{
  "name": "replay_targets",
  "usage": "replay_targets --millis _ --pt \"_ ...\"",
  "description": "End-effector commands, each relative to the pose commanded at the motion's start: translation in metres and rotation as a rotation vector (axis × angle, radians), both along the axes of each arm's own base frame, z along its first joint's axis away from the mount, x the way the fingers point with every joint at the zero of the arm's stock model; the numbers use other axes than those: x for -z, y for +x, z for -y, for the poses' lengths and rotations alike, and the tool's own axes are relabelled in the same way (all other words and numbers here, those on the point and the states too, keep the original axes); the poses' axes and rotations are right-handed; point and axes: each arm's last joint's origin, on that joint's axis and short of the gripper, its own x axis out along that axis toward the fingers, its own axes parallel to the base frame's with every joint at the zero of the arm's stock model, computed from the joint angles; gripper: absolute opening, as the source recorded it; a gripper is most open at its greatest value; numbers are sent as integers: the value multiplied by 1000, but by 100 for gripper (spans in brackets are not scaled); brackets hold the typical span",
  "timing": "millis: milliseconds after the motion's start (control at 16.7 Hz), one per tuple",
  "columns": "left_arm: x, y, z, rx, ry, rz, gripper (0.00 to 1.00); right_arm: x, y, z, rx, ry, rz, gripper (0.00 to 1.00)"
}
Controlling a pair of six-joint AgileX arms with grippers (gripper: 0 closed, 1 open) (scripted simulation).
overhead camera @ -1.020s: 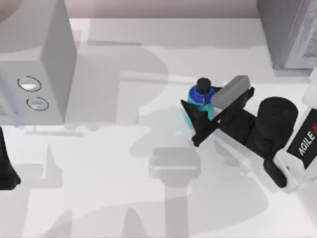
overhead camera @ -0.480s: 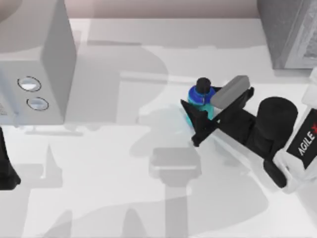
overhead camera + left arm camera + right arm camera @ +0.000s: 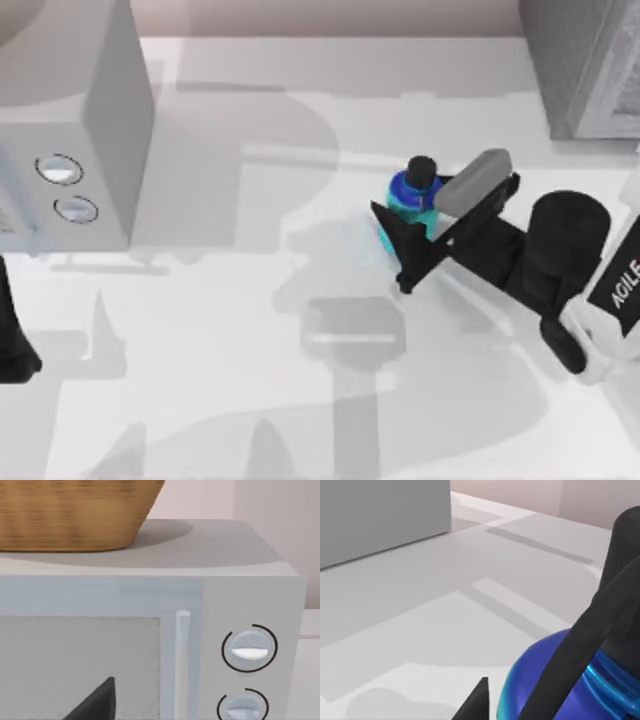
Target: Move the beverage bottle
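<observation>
There, right of centre, the right gripper (image 3: 418, 232) was clamped around the upright beverage bottle (image 3: 409, 198), left arm parked far off.

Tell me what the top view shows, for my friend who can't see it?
The right hand is shut around a small turquoise beverage bottle with a black cap, right of the middle of a white table. A grey microwave with two round knobs stands at the left, and the left arm is parked at the left edge.
</observation>
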Motion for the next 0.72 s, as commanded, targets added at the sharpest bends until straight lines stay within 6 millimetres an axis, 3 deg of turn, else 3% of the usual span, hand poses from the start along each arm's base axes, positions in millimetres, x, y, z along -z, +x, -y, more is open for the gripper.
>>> replay_targets --millis 180,420,600,720 --pt "0 0 0 0 0 0 100 2 13 42 -4 -30 -28 0" --pt "0 0 0 0 0 0 100 -3 23 141 2 -47 -63 0" --pt "0 0 0 0 0 0 100 -13 8 227 17 -28 -63 0" --pt "0 0 0 0 0 0 100 -21 -11 273 26 -8 -47 0"
